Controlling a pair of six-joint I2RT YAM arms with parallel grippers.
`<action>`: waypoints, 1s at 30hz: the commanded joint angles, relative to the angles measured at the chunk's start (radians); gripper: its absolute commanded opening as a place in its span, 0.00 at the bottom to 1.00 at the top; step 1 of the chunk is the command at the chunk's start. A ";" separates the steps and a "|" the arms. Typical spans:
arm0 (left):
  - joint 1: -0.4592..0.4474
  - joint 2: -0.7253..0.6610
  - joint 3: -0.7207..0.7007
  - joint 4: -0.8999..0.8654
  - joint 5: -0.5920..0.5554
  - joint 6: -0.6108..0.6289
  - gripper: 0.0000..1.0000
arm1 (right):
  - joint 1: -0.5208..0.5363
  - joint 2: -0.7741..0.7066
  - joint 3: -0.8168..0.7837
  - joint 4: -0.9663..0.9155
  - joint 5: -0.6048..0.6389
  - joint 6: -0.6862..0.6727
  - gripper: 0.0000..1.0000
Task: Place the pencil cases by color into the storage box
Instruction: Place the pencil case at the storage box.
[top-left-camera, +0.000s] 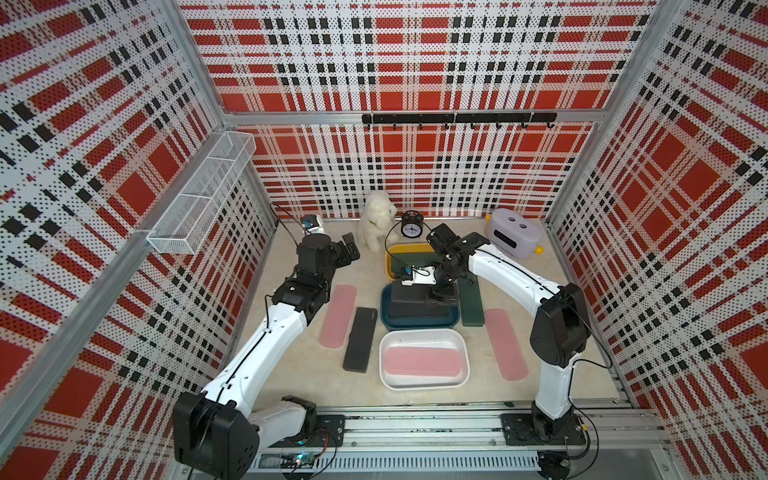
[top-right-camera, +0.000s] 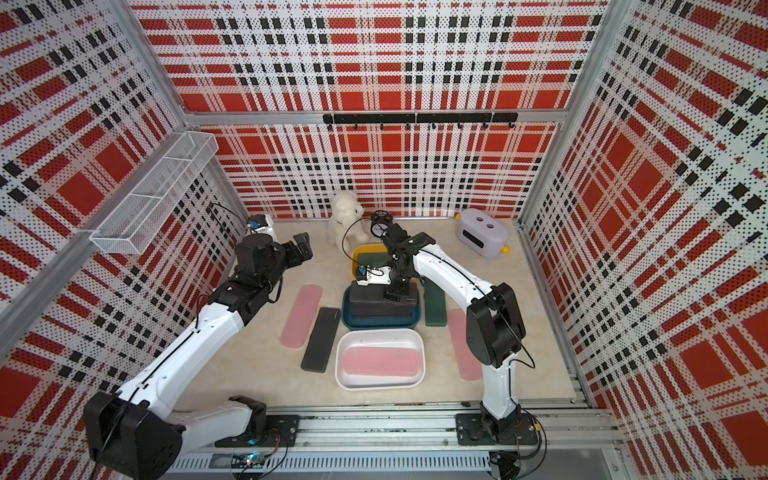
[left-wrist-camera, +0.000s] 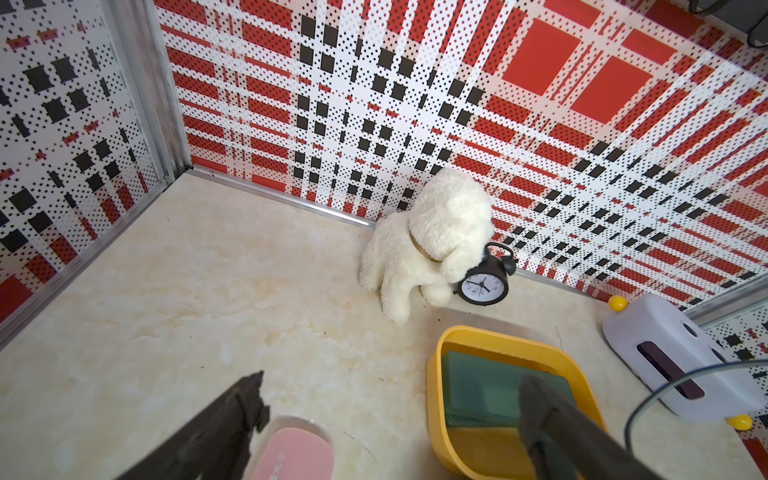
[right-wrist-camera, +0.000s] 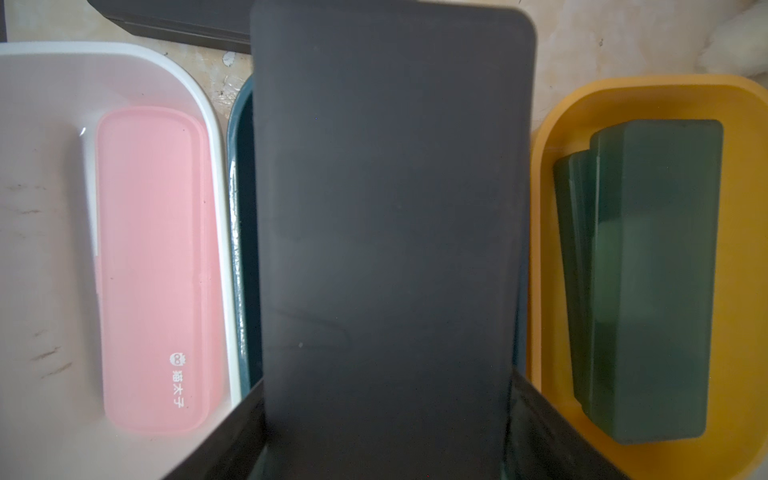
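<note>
Three tubs stand in a row as the storage box: yellow (top-left-camera: 390, 259), dark blue (top-left-camera: 384, 309), white (top-left-camera: 424, 384). My right gripper (right-wrist-camera: 386, 436) is shut on a black pencil case (top-left-camera: 409, 296), held over the dark blue tub (right-wrist-camera: 241, 232). Two green cases (right-wrist-camera: 648, 282) lie in the yellow tub and a pink one (right-wrist-camera: 153, 270) in the white tub. On the table lie two pink cases (top-left-camera: 338, 316) (top-left-camera: 505, 345), a black one (top-left-camera: 360, 338) and a green one (top-left-camera: 470, 307). My left gripper (left-wrist-camera: 390, 415) hangs open and empty at the back left.
A white plush dog (top-left-camera: 376, 220), a black alarm clock (top-left-camera: 411, 226) and a lilac box with yellow knobs (top-left-camera: 513, 235) stand along the back wall. A wire basket (top-left-camera: 199, 195) hangs on the left wall. A black hook rail (top-left-camera: 457, 118) crosses the back wall.
</note>
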 joint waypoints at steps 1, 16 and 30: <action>0.015 -0.021 -0.021 -0.013 -0.006 -0.009 0.99 | 0.009 0.032 0.033 -0.021 0.010 -0.008 0.50; 0.024 -0.030 -0.037 -0.016 0.000 -0.013 0.99 | 0.009 0.140 0.079 0.012 0.008 0.013 0.50; 0.057 -0.023 -0.048 -0.020 -0.003 -0.026 0.99 | 0.010 0.152 0.041 0.078 0.006 0.054 0.50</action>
